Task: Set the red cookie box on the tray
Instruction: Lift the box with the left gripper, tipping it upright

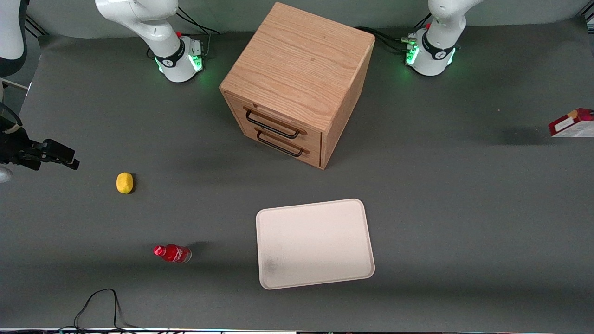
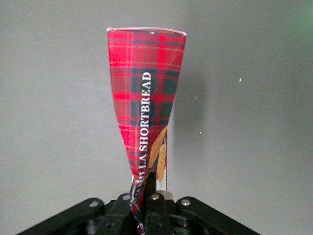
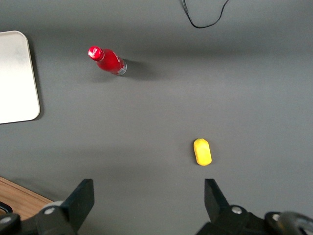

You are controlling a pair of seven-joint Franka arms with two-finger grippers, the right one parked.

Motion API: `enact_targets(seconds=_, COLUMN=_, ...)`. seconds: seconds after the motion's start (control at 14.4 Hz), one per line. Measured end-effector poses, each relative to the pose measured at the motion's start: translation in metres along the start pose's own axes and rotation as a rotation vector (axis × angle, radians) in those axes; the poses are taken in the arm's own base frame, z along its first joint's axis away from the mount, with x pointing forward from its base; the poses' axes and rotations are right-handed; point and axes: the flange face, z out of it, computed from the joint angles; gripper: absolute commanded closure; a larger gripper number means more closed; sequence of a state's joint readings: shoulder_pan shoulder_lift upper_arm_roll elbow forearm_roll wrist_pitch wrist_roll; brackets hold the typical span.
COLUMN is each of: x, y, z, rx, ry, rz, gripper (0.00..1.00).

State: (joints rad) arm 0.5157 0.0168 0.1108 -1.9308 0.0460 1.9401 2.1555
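Working gripper (image 2: 149, 198) is clamping its fingers (image 2: 157, 208) on one end of the red cookie box (image 2: 146, 107), which is extending straight out from them, its tartan face and "SHORTBREAD" lettering showing, above the grey surface (image 2: 254, 147). In the front view, the box (image 1: 571, 123) is showing at the working arm's end, raised over its shadow, well apart from the tray (image 1: 325, 273). The tray is lying flat nearer the front camera than the wooden drawer cabinet (image 1: 297, 83).
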Motion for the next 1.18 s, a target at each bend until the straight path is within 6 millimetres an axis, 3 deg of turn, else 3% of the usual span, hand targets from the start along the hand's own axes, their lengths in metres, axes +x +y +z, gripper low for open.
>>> enact_targets(seconds=0.21, x=0.006, y=-0.019, z=-0.052, rx=0.028, ry=-0.018, rz=-0.043, gripper=1.00)
enact_targets(seconds=0.42, x=0.018, y=-0.044, z=-0.083, rx=0.062, ry=-0.036, rz=-0.091, gripper=1.00)
enact_targets(seconds=0.76, x=0.062, y=-0.080, z=-0.098, rx=0.097, ry=-0.032, rz=-0.308, gripper=1.00)
enact_targets(seconds=1.18, x=0.162, y=-0.117, z=-0.105, rx=0.118, ry=0.011, rz=-0.802, gripper=1.00)
